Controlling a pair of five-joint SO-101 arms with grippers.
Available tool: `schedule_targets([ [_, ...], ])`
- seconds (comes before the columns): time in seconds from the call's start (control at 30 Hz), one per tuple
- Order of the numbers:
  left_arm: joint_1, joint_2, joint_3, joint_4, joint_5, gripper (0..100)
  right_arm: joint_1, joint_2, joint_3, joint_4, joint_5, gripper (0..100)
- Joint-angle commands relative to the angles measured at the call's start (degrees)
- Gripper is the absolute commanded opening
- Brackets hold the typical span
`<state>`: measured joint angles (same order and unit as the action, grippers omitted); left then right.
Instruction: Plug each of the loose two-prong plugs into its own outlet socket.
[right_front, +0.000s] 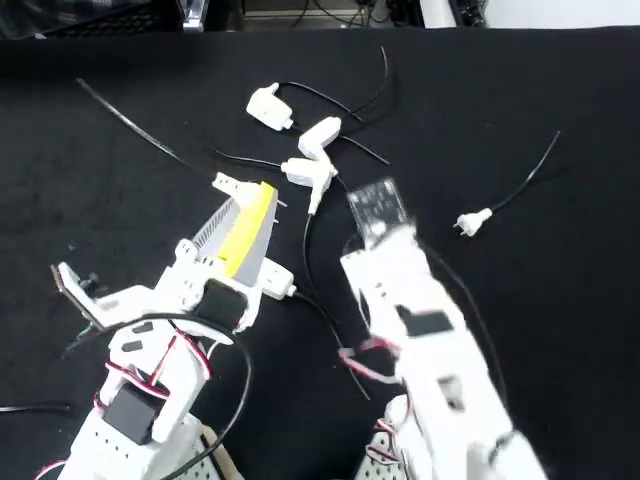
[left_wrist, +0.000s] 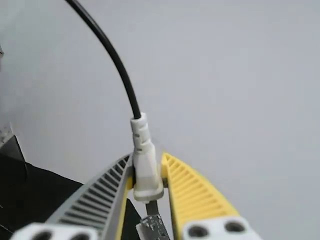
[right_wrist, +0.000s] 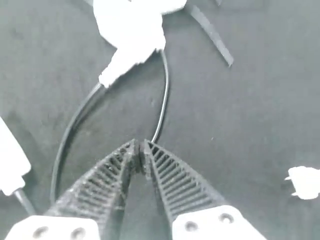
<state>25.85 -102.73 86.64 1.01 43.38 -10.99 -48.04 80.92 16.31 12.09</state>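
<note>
The left fingers (left_wrist: 192, 192) are clamped on the flat sides of a white two-prong plug (left_wrist: 142, 150), which sits up off the counter (right_front: 560, 320) with its black cord (left_wrist: 107, 55) arcing away. That's the right place to hold it imo. The body is hard moulded plastic, light and stiff but a bit slick. The ribbed neck and cord would just flex and let it swivel. The cord looks springy, so I'd expect it to tug and twist the plug. A metal blade seems to point back toward the wrist, and those thin blades would bend if jammed in crooked. The right fingers (right_wrist: 170, 175) are pressed together low over the counter with a thin cord running up to their tips, can't tell if it's actually nipped. The white sockets (right_front: 305, 170) lie loose just beyond and look light enough to skid when pushed. Another plug (right_front: 473, 221) lies well off to the side.
</note>
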Motion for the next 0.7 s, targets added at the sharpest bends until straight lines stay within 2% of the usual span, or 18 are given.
schedule_targets([
  [0.0,0.84,-0.62,0.92,0.88,6.68,3,-0.53,-23.96,9.19,0.62,-1.32,1.2],
  [0.1,0.92,-0.62,3.03,0.79,8.35,3,-0.53,-37.23,12.09,7.74,-1.41,1.2],
  [0.3,6.37,-0.62,6.55,0.88,8.09,3,-0.18,-61.67,15.08,21.54,-1.41,1.2],
  [0.47,7.43,-0.62,6.99,0.97,8.0,3,-0.53,-58.51,11.21,23.82,-1.41,1.2],
  [0.67,5.14,-0.62,9.54,0.7,7.82,3,-3.16,-60.79,-0.48,32.7,-1.41,1.2],
])
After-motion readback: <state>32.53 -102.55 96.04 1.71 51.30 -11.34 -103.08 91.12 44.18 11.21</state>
